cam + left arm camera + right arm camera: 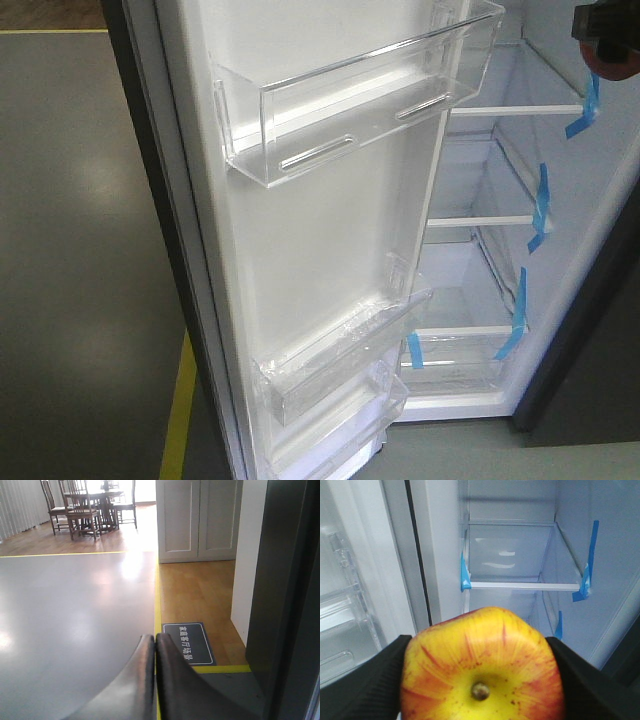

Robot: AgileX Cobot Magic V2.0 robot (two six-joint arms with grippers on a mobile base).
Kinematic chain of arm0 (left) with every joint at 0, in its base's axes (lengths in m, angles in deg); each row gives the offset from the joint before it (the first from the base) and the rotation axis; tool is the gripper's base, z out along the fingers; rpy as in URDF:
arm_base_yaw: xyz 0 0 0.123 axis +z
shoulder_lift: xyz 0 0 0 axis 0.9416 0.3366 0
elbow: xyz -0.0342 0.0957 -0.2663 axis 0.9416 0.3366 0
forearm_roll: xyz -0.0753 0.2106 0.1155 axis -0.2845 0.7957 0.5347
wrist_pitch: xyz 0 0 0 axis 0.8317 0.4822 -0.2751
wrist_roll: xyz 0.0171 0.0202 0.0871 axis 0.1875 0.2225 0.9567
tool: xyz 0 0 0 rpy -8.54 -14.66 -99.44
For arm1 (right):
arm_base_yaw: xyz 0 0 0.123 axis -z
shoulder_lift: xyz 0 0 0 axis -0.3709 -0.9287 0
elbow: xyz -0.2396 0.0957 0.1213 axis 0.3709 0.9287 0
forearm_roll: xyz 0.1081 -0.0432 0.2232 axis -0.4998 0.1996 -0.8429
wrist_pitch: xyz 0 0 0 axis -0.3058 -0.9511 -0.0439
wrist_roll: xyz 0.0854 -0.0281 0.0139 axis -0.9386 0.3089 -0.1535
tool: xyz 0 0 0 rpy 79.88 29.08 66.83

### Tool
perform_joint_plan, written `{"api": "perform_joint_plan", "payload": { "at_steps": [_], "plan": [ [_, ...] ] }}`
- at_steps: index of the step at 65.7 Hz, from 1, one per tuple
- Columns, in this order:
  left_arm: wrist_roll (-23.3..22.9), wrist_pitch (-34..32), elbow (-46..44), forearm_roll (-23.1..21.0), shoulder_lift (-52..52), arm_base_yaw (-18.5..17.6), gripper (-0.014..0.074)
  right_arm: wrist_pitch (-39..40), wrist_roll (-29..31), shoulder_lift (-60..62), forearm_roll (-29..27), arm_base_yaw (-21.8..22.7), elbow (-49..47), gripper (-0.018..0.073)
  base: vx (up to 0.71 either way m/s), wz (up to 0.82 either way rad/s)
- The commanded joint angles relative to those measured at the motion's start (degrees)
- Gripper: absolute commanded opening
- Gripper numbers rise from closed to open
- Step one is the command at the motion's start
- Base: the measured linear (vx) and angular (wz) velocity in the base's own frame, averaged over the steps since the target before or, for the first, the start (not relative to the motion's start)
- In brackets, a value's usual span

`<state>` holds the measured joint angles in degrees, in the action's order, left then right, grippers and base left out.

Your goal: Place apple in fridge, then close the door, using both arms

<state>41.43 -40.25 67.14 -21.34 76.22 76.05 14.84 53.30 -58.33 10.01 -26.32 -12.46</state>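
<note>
- Gripping the apple (pixel 482 667): right gripper (pixel 480 652), black fingers (pixel 375 680) pressed against both sides of the fruit, stem dimple facing the wrist camera.
- Apple position: held in the air in front of the open fridge (pixel 620 555), facing a glass shelf (pixel 512 565) edged with blue tape (pixel 465 575); touching no shelf.
- Door (pixel 330 230): swung wide open, white lining and clear bins (pixel 350 110) facing the front camera.
- Left gripper (pixel 154 642): fingertips touching each other, held well above the grey floor (pixel 65 620), pointing out over it.
</note>
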Motion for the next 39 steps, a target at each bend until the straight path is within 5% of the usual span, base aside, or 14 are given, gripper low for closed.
{"api": "perform_joint_plan", "payload": {
  "at_steps": [1,39],
  "plan": [
    [0.0,-4.1,-1.0,-0.5,-0.7,-0.1,-0.0006,4.6,0.3,1.7,0.5,0.0,-1.7,0.0168,0.0,0.0],
    [0.0,-4.1,-1.0,-0.5,-0.7,-0.1,-0.0006,4.6,0.3,1.7,0.5,0.0,-1.7,0.0167,0.0,0.0]
  ]
}}
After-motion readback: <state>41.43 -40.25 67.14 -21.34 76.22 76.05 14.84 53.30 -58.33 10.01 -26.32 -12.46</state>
